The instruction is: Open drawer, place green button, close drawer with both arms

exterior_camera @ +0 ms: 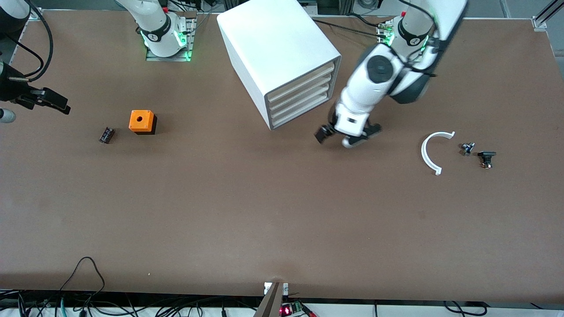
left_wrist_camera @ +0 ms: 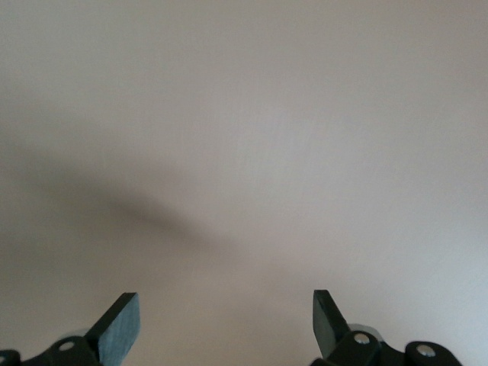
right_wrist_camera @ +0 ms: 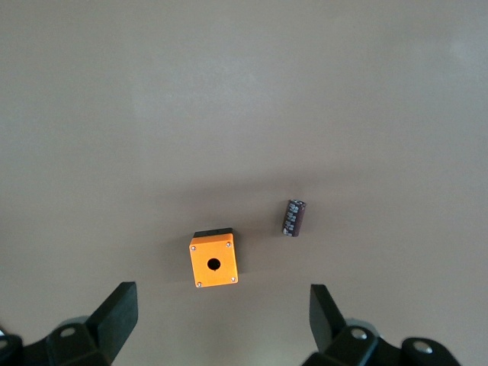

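Observation:
The white cabinet (exterior_camera: 282,57) stands at the table's back middle. All four drawers are shut, and the bottommost drawer (exterior_camera: 303,115) sits lowest in its face. My left gripper (exterior_camera: 349,132) hangs open and empty low over the table, just in front of the drawer face. The left wrist view shows only its open gripper (left_wrist_camera: 225,316) over bare table. Two tiny dark parts lie toward the left arm's end, one with bluish glints (exterior_camera: 467,148) and one with a flat cap (exterior_camera: 486,157). I cannot tell which is the button. My right gripper (exterior_camera: 44,99) (right_wrist_camera: 221,313) is open and empty at the right arm's end.
An orange cube with a hole (exterior_camera: 142,122) (right_wrist_camera: 213,259) and a small black cylinder (exterior_camera: 106,134) (right_wrist_camera: 294,217) lie toward the right arm's end. A white curved strip (exterior_camera: 429,154) lies beside the two tiny parts. Cables hang along the table's front edge.

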You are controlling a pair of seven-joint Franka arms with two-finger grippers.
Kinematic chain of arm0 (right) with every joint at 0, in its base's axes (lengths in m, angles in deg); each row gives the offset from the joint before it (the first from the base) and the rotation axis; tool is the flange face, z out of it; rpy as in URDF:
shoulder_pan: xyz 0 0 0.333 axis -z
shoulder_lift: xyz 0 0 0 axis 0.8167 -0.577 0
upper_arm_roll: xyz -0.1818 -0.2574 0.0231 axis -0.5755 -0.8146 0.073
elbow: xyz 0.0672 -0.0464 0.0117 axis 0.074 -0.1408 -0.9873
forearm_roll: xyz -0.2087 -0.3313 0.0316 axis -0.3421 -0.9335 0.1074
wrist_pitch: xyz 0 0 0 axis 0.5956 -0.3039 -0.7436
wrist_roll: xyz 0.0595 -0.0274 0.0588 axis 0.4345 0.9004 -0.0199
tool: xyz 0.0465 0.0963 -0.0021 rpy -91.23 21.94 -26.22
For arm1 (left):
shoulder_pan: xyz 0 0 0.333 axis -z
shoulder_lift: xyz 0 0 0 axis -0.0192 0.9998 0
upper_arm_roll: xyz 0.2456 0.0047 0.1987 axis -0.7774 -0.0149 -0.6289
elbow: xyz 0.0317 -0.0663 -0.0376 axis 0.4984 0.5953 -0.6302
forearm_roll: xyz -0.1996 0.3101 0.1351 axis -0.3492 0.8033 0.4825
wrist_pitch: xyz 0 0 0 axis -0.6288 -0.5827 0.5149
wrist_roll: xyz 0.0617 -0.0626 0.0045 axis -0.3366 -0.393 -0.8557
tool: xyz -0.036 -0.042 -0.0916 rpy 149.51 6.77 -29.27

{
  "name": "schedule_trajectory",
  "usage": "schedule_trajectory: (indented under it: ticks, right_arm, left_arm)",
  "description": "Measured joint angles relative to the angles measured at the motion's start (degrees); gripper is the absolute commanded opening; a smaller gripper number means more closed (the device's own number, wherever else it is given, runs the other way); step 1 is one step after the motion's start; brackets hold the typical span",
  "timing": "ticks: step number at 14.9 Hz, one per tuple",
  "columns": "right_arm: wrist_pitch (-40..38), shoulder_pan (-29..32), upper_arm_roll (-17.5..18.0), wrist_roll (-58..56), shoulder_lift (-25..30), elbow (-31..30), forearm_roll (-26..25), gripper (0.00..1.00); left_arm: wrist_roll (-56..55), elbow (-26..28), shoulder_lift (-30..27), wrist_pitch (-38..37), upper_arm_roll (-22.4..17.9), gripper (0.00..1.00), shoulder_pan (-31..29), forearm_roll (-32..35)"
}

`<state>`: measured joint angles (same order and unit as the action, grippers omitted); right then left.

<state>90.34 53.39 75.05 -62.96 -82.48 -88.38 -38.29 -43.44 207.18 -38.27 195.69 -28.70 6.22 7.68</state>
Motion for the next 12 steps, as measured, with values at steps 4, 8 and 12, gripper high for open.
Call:
schedule_trajectory:
  ticks: [4, 8, 12]
  right_arm:
    - [0.0, 0.0, 0.0, -1.8, 0.0, 0.0, 0.0, 1.00]
    - [-0.4, -0.1, 0.1, -1.9, 0.0, 0.0, 0.0, 1.00]
    - [-0.5, -0.1, 0.1, -1.4, 0.0, 0.0, 0.0, 1.00]
  left_arm:
    - [11.6, -4.7, -8.2, -12.7, -3.5, 1.00, -4.2, 0.0]
    - [28.7, -14.7, -13.3, -33.3, -12.2, 1.00, -4.4, -0.1]
    - [50.2, -20.5, -16.6, -46.5, -18.9, 1.00, -4.6, -0.1]
